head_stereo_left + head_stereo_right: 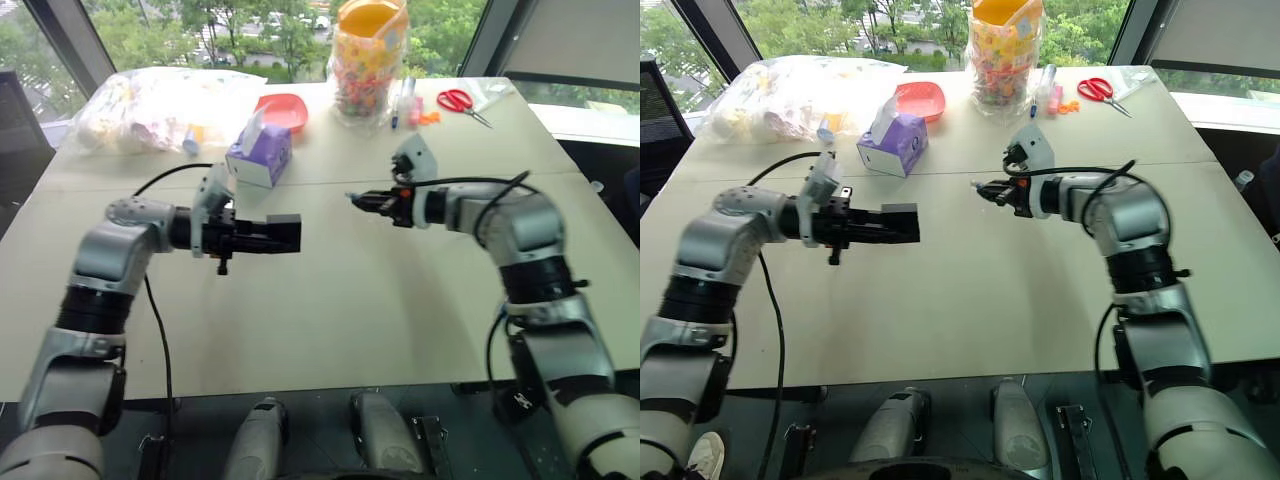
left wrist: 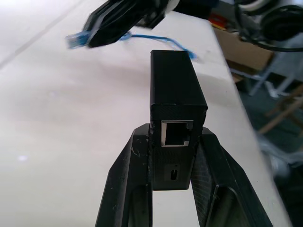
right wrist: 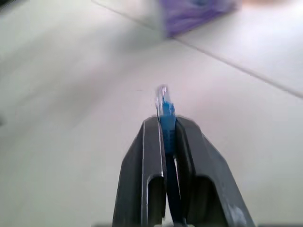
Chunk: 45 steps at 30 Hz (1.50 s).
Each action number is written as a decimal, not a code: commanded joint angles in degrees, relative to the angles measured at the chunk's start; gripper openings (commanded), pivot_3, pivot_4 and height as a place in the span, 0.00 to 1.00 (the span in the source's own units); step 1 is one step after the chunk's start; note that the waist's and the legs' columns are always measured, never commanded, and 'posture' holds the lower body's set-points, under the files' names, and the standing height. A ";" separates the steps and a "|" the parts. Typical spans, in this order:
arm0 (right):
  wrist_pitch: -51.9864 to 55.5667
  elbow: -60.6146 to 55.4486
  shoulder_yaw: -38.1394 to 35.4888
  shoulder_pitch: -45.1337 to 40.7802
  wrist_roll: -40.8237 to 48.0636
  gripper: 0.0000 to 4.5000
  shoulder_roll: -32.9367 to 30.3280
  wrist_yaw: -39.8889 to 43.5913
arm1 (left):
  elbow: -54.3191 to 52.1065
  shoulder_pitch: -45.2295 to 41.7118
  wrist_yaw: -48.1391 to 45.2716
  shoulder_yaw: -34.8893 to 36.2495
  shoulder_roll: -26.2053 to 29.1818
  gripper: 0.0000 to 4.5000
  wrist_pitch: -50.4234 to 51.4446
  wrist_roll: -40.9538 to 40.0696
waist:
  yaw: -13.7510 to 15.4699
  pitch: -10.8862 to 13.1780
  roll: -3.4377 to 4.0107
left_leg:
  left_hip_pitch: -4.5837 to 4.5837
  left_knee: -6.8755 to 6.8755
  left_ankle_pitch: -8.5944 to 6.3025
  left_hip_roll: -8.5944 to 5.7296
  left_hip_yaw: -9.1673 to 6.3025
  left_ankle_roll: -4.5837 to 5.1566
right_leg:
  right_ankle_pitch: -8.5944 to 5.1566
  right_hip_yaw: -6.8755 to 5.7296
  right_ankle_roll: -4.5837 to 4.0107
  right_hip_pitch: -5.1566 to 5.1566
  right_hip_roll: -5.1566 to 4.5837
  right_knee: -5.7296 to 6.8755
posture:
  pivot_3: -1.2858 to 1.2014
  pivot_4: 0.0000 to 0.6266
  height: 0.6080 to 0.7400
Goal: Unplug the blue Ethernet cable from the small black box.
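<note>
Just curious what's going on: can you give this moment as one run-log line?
left gripper: shut on small matte black box | right gripper: shut on thin blue Ethernet cable | port: empty | cable: unplugged

1 cable (image 3: 165, 116), 1 black box (image 2: 177, 97)

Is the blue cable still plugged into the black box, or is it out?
Out. The small black box shows an empty port, and the blue Ethernet cable plug sits apart in the right gripper.

Both hands (image 1: 290, 234) (image 1: 357, 200) clamped, apart.
</note>
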 commanded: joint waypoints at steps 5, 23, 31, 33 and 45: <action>-11.72 14.05 -1.79 -2.87 -10.30 0.36 5.22 -13.77 | 4.59 1.72 10.06 0.52 -6.00 0.11 -13.28 7.06 | 0.23 0.00 0.00 | -0.13 -0.07 -0.01 -0.04 -0.02 0.01 | 0.00 0.01 -0.01 -0.10 -0.03 -0.05 | 0.52 0.24 1.00; 21.28 -45.91 -18.64 23.37 6.49 0.99 6.99 -19.50 | 31.28 -0.09 26.48 0.37 -18.56 0.11 -37.44 17.71 | 0.09 -0.02 0.00 | -0.12 0.02 -0.03 -0.05 -0.01 0.06 | 0.01 0.02 0.03 -0.09 -0.03 0.02 | 0.52 0.24 1.00; 26.58 -53.09 -20.21 27.18 9.29 1.00 10.75 -22.98 | 35.75 1.25 27.35 1.44 -19.09 0.42 -39.45 17.70 | 0.13 -0.06 0.00 | 0.15 0.07 0.03 -0.04 -0.04 0.15 | 0.01 0.00 0.03 0.25 -0.01 0.00 | 0.52 0.24 1.00; 27.24 -53.92 -20.14 27.92 9.72 1.00 10.64 -23.20 | 35.49 1.70 26.63 1.72 -18.78 0.62 -39.20 17.43 | 0.12 -0.07 0.01 | 0.15 0.05 0.04 -0.03 -0.06 0.15 | 0.00 -0.01 0.03 0.25 -0.01 0.01 | 0.52 0.24 1.00; 26.68 -58.53 -19.07 35.02 12.79 1.00 1.61 -17.56 | 17.55 7.15 19.28 4.68 -12.22 0.99 -24.65 10.29 | 0.14 -0.07 0.01 | 0.15 0.00 0.03 -0.02 -0.06 0.15 | -0.01 -0.01 0.02 0.24 -0.01 -0.01 | 0.52 0.24 1.00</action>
